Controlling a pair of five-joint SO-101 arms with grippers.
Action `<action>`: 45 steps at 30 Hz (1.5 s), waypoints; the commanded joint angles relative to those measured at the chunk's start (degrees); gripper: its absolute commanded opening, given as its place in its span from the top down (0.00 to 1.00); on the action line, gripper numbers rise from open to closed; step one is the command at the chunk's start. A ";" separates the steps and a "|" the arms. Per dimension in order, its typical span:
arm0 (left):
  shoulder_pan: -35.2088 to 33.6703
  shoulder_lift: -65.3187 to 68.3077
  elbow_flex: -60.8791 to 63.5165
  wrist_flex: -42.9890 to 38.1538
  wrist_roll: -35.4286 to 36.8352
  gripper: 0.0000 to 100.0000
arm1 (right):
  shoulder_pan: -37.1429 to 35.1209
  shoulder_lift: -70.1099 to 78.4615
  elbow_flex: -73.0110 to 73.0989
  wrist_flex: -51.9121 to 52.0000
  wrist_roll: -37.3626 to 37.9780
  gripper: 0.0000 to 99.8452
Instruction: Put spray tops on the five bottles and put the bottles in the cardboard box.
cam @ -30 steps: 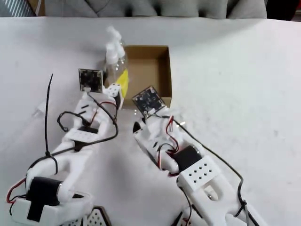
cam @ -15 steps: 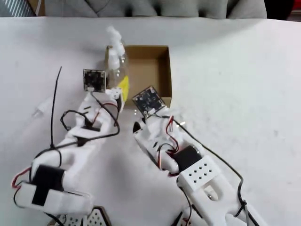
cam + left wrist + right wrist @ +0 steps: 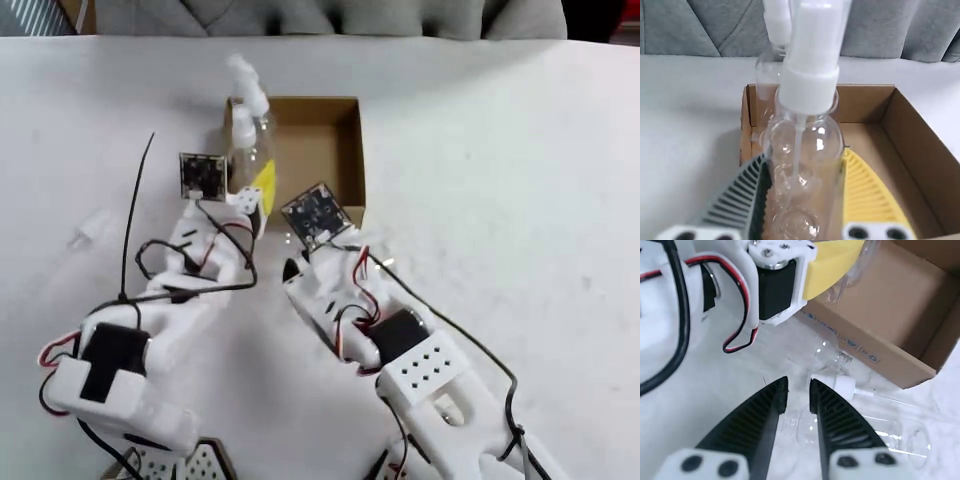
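My left gripper point(image 3: 250, 192) point(image 3: 805, 157) is shut on a clear bottle point(image 3: 250, 150) point(image 3: 802, 145) fitted with a white spray top point(image 3: 810, 60). It holds the bottle upright at the near left edge of the cardboard box point(image 3: 315, 150) point(image 3: 865, 102). Behind it, at the box's far left corner, stands a second bottle point(image 3: 771, 70) with a spray top. My right gripper point(image 3: 799, 386) hangs low over the table in front of the box point(image 3: 900, 305), its black fingers almost together with nothing between them. Just beyond them lies a clear bottle point(image 3: 890, 427) without a top, beside a loose white spray top.
A loose white spray top point(image 3: 88, 230) lies on the table to the left of the left arm. The right arm point(image 3: 400, 340) stretches from the near edge toward the box's front wall. The left gripper's yellow finger point(image 3: 832, 262) is close above the right gripper.
The left arm has swung a little to the right, carrying the bottle closer over the box's left edge. The right arm has stayed still.
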 commanded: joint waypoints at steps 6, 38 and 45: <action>-0.75 1.45 -0.18 -4.22 -0.79 0.97 | 0.48 -1.01 -2.99 -0.92 0.62 0.95; -1.54 1.19 1.67 -3.96 -0.35 0.81 | 0.48 -1.01 -2.99 -1.01 0.62 0.95; -1.54 1.10 1.67 -3.96 -0.35 0.79 | 0.48 -1.01 -2.99 -1.27 0.62 0.95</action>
